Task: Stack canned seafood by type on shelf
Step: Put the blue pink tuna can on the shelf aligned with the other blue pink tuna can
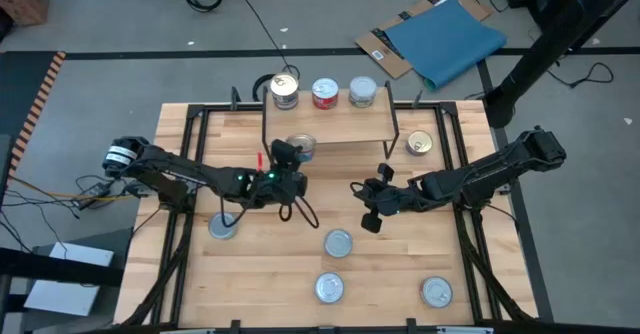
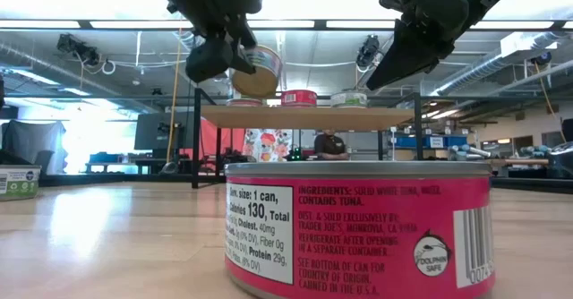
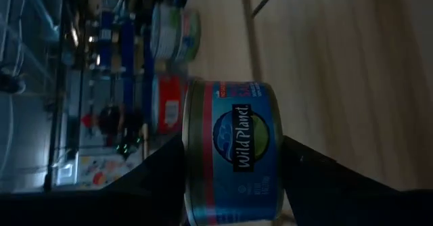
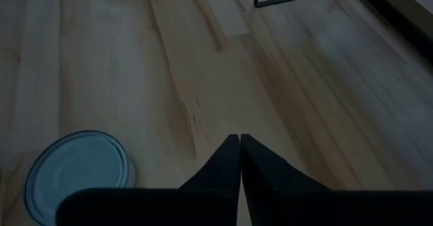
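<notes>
Three tins (image 1: pixel 324 93) stand along the shelf (image 1: pixel 330 126) far edge. Left gripper (image 1: pixel 292 154) holds a blue tin (image 3: pixel 233 151) at its near edge; right gripper (image 1: pixel 372 206) pinched empty. Five tins (image 1: pixel 338 242) remain on the table (image 1: pixel 270 274).

The high view looks straight down on the whole tabletop (image 1: pixel 250 274). The low view sits at tabletop level, close behind a pink tuna can (image 2: pixel 358 232), facing the shelf (image 2: pixel 309 116), which the high and left wrist views share.
</notes>
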Tool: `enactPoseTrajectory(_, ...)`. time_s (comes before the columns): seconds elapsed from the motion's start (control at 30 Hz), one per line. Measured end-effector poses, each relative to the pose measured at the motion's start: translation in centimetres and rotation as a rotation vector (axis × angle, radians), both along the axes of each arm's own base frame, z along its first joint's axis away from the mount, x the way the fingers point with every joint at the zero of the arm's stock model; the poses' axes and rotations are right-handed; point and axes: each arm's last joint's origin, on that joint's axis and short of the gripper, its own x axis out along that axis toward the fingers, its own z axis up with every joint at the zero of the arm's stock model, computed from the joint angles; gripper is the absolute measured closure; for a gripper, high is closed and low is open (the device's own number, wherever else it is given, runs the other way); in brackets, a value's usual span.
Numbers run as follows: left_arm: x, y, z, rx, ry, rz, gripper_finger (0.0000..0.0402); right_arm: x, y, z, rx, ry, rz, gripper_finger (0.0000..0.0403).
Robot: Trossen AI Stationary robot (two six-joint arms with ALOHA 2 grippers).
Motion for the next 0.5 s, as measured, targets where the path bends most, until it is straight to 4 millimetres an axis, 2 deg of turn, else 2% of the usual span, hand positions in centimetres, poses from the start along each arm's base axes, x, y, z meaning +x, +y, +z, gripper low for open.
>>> enactPoseTrajectory(0.13, -0.1, 0.7, 0.2, 0.024, -0.009, 0.053, 0.0196, 0.0, 0.0, 0.0, -0.011, 0.001, 0.009, 0.0393)
enactPoseTrajectory(0.5, -0.4, 4.9, -0.6, -0.048, 0.025, 0.169, 0.0196, 0.0, 0.1, 0.1, -0.014, -0.001, 0.022, 0.0395)
